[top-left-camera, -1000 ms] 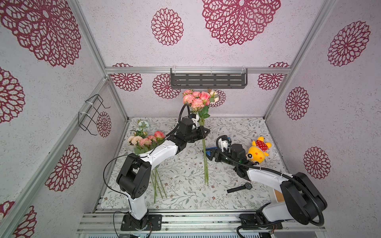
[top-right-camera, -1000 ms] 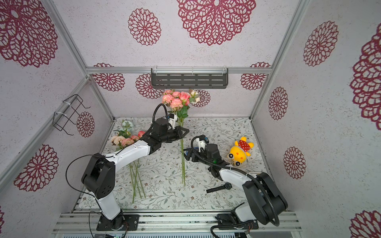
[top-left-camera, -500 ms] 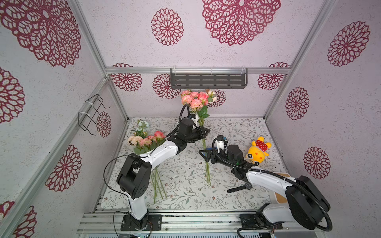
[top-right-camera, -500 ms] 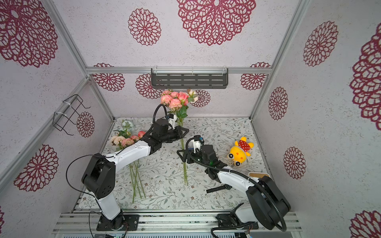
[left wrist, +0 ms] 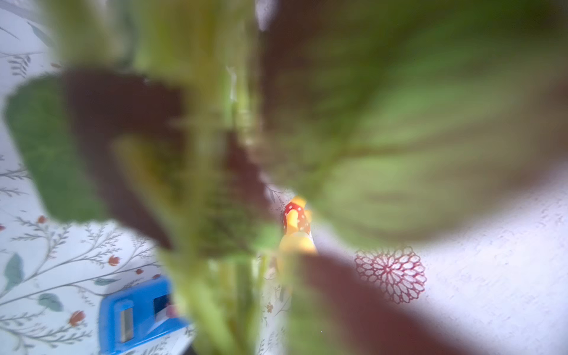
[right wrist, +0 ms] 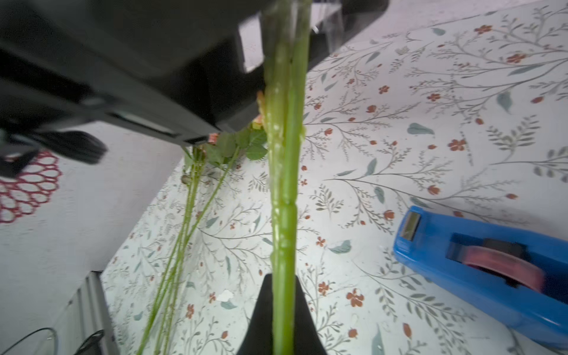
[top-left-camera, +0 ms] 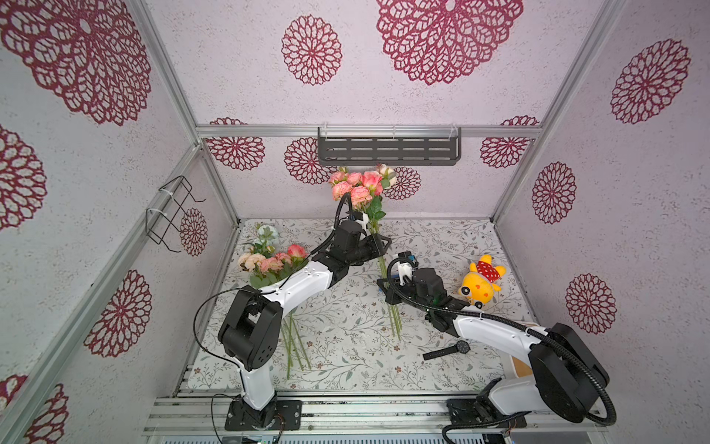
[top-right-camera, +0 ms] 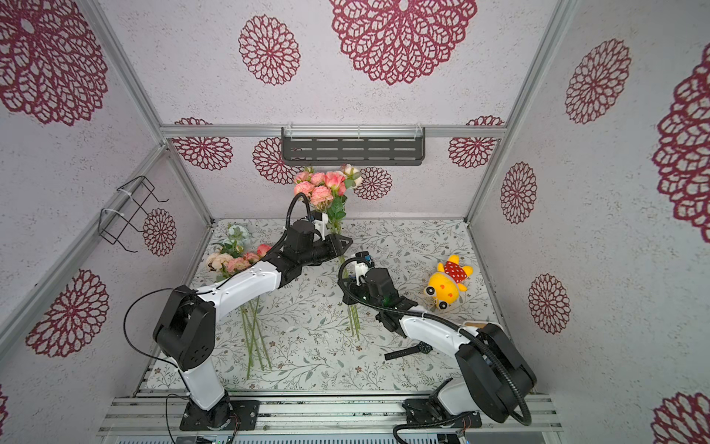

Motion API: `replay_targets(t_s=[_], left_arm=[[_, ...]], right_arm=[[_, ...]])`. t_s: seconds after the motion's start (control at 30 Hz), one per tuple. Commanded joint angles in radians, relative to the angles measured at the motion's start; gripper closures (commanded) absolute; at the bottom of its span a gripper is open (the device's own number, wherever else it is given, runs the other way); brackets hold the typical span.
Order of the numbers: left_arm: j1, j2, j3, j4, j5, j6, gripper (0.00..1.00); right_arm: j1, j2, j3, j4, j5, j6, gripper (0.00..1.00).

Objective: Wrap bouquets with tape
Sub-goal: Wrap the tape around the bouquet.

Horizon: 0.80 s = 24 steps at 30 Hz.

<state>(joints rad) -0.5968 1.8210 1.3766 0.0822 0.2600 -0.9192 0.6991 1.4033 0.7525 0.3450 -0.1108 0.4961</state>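
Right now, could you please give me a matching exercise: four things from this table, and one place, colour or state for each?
1. raised bouquet
2. second bouquet
3. tape dispenser
4. wristwatch

A. black strap
B. blue plastic
C. stems gripped in the right claw
D. lying partly under the left arm

Pairs: 1-C, 2-D, 3-B, 4-A.

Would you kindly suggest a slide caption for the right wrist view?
Right end effector shut on a bouquet's green stems, blue tape dispenser on the floral mat nearby.
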Motion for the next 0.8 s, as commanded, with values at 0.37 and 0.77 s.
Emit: replay_targets(t_s=[0.37,0.77], left_arm=[[-0.016,0.054,0.138,-0.320,-0.108,0.059,0.64],[-0.021,0.106,0.147,-0.330,-0.066,0.051,0.66]], right_arm=[[0.080,0.053,0.178,-0.304,0.336,-0.113,1.00],[0.138,0.116,0.226,-0.314,0.378,-0.138,1.00]])
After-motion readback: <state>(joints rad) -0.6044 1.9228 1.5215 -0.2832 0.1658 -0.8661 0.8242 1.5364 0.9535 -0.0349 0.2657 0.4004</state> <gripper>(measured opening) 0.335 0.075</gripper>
